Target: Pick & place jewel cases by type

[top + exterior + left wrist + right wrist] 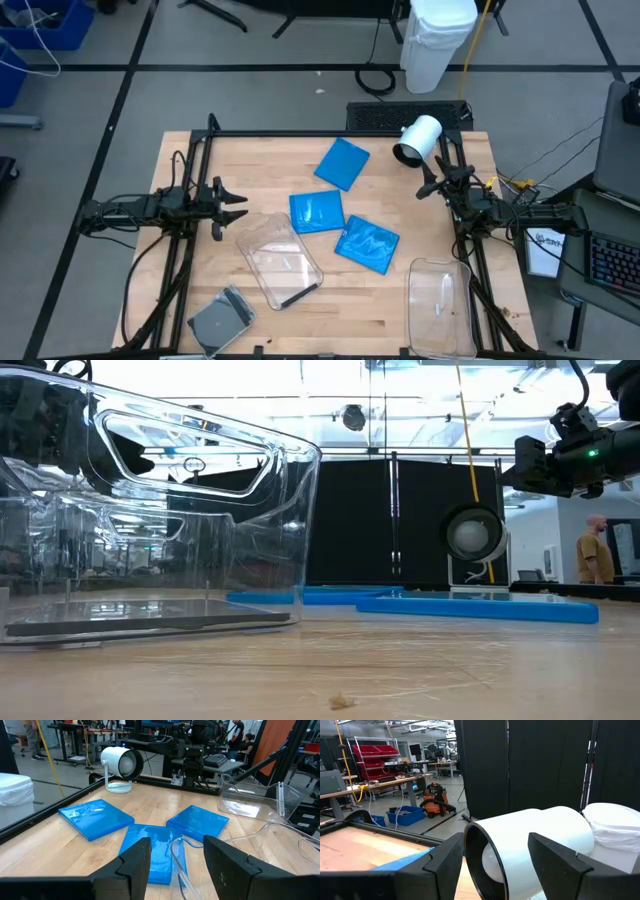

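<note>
Left gripper: my left gripper point(243, 204) sat at the left edge of the wooden worktop point(400, 310), jaws about half open with nothing in them. It was aimed at the blue pile, so I figured that was just a ready pose.

Right gripper: the right gripper point(428, 185) was also about half open and empty, parked at the back right beside the white round lamp-like thing point(418, 139).

Blue cases: three flat bright blue square plastic jewel cases point(316, 212) were loose mid-worktop, the front two about touching, the third one a bit behind them. None sorted yet, I'd say.

Grey case: a flat grey square jewel case point(222, 320) lay at the front left corner, well apart from the blue ones.

Tubs: one clear rectangular plastic tub point(279, 258) lay just left of the blue pile with just a dark strip at its front end, and another clear tub point(440, 303) stood front right. Probably one tub per type.

Views: the high view gave me the whole layout. The low view showed the dark strip at the tub's front end. My left wrist view lined the blue cases up between the fingers point(134, 865), while the right wrist view was mostly lamp.
</note>
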Controlling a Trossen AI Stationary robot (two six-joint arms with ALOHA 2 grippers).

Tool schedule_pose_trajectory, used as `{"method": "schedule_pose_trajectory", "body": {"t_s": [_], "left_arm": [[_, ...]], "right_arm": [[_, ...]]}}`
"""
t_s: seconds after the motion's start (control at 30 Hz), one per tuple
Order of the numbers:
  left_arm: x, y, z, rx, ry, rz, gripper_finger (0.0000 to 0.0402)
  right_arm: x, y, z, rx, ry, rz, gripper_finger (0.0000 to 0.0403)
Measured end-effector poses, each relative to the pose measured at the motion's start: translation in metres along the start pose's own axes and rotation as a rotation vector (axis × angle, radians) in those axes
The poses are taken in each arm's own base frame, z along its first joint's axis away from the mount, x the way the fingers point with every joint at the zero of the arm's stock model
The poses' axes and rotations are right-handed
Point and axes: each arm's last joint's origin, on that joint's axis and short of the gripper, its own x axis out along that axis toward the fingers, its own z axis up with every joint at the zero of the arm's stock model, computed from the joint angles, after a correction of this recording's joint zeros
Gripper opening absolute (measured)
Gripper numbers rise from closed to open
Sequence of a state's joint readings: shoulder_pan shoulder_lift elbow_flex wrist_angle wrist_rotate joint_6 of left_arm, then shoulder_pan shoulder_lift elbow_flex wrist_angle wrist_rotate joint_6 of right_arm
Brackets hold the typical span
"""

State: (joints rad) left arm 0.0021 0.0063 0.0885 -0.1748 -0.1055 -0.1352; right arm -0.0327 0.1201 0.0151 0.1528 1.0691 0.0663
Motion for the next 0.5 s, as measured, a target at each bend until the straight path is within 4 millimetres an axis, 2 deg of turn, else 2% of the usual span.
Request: {"method": "schedule_pose_trajectory", "body": {"t_s": [0.3, 0.43, 0.5], "left_arm": [[0.0000, 0.0000, 0.0000, 0.000, 0.000, 0.000, 0.0186], [0.0000, 0.0000, 0.0000, 0.000, 0.000, 0.000, 0.0186], [0.0000, 0.0000, 0.0001, 0.000, 0.000, 0.000, 0.0186]], "right_arm": [[0.0000, 0.0001, 0.0015, 0.016, -0.009, 0.001, 0.0215], [-0.0002, 0.0004, 0.0056, 0.095, -0.033, 0.008, 0.0215], [-0.0006, 0.0024, 0.0045, 0.208, -0.018, 0.073, 0.0215]]}}
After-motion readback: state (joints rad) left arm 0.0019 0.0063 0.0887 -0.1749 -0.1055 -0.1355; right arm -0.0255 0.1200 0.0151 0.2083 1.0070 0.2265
